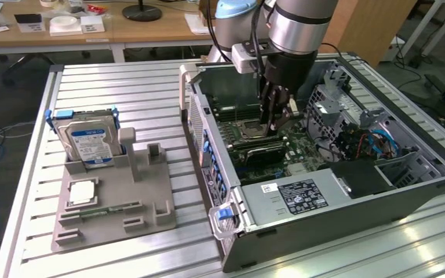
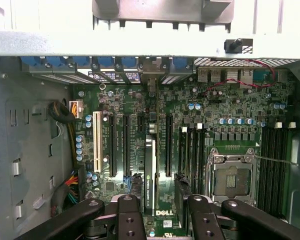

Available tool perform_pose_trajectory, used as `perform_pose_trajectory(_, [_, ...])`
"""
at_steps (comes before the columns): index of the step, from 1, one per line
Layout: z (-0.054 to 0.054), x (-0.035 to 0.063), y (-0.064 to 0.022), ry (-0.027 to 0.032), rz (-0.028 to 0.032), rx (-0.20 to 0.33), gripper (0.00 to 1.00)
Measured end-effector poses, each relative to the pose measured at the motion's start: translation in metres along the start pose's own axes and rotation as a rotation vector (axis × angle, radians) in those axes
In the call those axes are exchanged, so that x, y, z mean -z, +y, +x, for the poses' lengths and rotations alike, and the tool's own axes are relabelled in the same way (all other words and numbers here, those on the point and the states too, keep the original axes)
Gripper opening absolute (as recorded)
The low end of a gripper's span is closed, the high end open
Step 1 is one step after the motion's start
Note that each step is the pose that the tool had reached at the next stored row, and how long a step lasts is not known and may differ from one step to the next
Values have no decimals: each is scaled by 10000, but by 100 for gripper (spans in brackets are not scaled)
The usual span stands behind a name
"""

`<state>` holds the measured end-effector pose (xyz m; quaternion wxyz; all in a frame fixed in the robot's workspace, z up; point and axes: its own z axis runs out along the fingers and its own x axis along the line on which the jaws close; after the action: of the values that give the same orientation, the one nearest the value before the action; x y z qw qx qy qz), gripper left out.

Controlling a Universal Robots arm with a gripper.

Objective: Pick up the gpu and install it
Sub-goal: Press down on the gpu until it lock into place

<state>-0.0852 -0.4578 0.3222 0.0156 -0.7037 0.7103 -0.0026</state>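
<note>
Claw open, empty, inside computer case; gpu stands edge-on in motherboard slot between fingers, untouched.

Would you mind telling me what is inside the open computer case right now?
Inside the case: the motherboard, the gpu standing in a slot, and the gripper above it. The gpu's lower edge is hidden.

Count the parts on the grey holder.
3 on the holder: a hard drive standing at the far end, a silver chip lying in the middle, a memory stick lying nearer the camera. None seems hidden.
</note>
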Motion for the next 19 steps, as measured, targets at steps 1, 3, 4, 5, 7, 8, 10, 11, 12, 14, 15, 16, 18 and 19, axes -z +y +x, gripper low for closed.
perform_pose_trajectory(1, [0, 0, 0, -1, 0, 0, 40])
perform_pose_trajectory(3, [0, 0, 0, 0, 0, 0, 40])
perform_pose_trajectory(4, [0, 0, 0, 0, -1, 0, 38])
perform_pose_trajectory(5, [0, 0, 0, 0, 0, 0, 32])
perform_pose_trajectory(7, [0, 0, 0, 0, 0, 0, 26])
perform_pose_trajectory(8, [0, 0, 0, 0, 0, 0, 20])
perform_pose_trajectory(10, [0, 0, 0, 0, 0, 0, 14])
perform_pose_trajectory(11, [0, 0, 0, 0, 0, 0, 11])
perform_pose_trajectory(12, [0, 0, 0, 0, 0, 0, 11])
perform_pose_trajectory(14, [0, 0, 0, 0, 0, 0, 11])
perform_pose_trajectory(15, [0, 0, 0, 0, 0, 0, 11])
perform_pose_trajectory(16, [0, 0, 0, -1, 0, 0, 11])
perform_pose_trajectory(18, [0, 0, 0, -1, 0, 0, 11])
perform_pose_trajectory(19, [0, 0, 0, 0, 0, 0, 11])
